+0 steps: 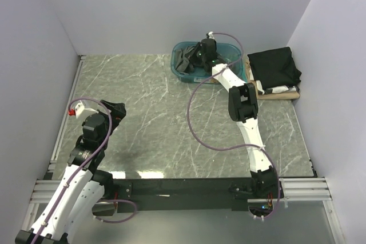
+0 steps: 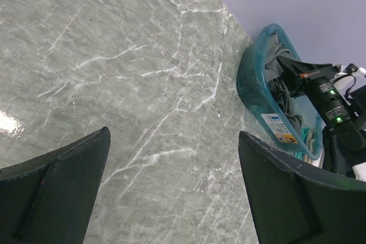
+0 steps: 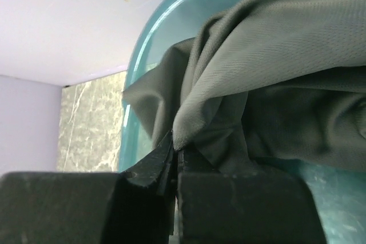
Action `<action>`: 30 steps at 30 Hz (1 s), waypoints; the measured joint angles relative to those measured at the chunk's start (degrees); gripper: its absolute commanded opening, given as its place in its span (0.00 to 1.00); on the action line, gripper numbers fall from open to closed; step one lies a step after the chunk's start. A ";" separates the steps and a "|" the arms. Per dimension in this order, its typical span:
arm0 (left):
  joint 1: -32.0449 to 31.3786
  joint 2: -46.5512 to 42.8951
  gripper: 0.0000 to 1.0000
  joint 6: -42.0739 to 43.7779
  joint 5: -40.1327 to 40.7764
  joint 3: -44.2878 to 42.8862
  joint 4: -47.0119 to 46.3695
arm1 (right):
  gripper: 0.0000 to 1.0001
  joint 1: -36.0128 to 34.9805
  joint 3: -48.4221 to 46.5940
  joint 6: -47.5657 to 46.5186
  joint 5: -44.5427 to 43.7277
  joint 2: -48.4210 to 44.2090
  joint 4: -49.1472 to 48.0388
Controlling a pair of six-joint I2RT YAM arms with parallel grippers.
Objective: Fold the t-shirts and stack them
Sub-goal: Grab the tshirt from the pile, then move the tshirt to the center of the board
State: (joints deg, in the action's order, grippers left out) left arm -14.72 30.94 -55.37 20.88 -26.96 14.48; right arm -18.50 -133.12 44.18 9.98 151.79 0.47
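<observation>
A crumpled dark grey t-shirt (image 1: 186, 58) lies in the teal tub (image 1: 178, 70) at the back of the table. My right gripper (image 1: 201, 54) reaches down into the tub. In the right wrist view its jaws (image 3: 174, 152) are shut, pinching a fold of the grey t-shirt (image 3: 274, 55) at their tips, beside the tub's rim (image 3: 148, 44). A folded black t-shirt (image 1: 274, 67) tops a stack at the back right, with white and tan cloth (image 1: 280, 91) under it. My left gripper (image 2: 174, 164) hangs open over bare table at the near left, holding nothing.
Walls close the table on the left, back and right. The marble tabletop (image 1: 148, 118) stretches between the two arms. The right arm's cable (image 1: 197, 132) loops over the table's middle. From the left wrist view the tub (image 2: 251, 90) is far ahead at the right.
</observation>
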 measured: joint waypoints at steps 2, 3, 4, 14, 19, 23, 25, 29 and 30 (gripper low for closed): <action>0.00 0.00 0.99 -0.02 0.00 0.00 0.02 | 0.00 0.00 0.87 -1.25 -0.07 -1.70 0.87; 0.00 0.02 0.99 -0.07 0.00 0.00 0.02 | 0.00 0.00 1.51 -2.12 -0.09 -3.10 1.42; 0.00 0.02 0.99 -0.09 0.02 0.00 0.04 | 0.00 0.00 2.05 -2.89 -0.07 -4.46 1.70; 0.00 1.25 0.99 -0.42 0.48 -0.24 1.18 | 0.00 -0.87 7.26 -12.44 1.75 -31.91 4.24; 0.00 1.42 0.99 -0.28 0.31 -0.72 1.46 | 0.00 -3.15 4.33 -15.72 4.28 -41.05 6.54; 0.00 1.11 1.00 -0.28 -0.04 -0.72 1.49 | 0.00 -5.79 3.65 -17.20 7.74 -46.58 9.70; 0.00 0.87 0.99 -0.28 -0.07 -0.72 1.46 | 0.00 -7.10 3.65 -17.55 9.55 -48.43 11.28; 0.00 0.76 0.99 -0.28 -0.09 -0.72 1.46 | 0.00 -9.75 3.28 -18.86 13.03 -51.28 15.15; 0.00 0.76 0.99 -0.28 -0.13 -0.72 1.46 | 0.00 -10.43 3.26 -19.45 13.60 -51.98 15.93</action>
State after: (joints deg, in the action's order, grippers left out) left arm -14.72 31.70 -55.66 20.75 -27.68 15.94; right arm -28.93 -129.86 24.73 23.57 99.81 16.40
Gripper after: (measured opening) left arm 0.995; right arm 0.010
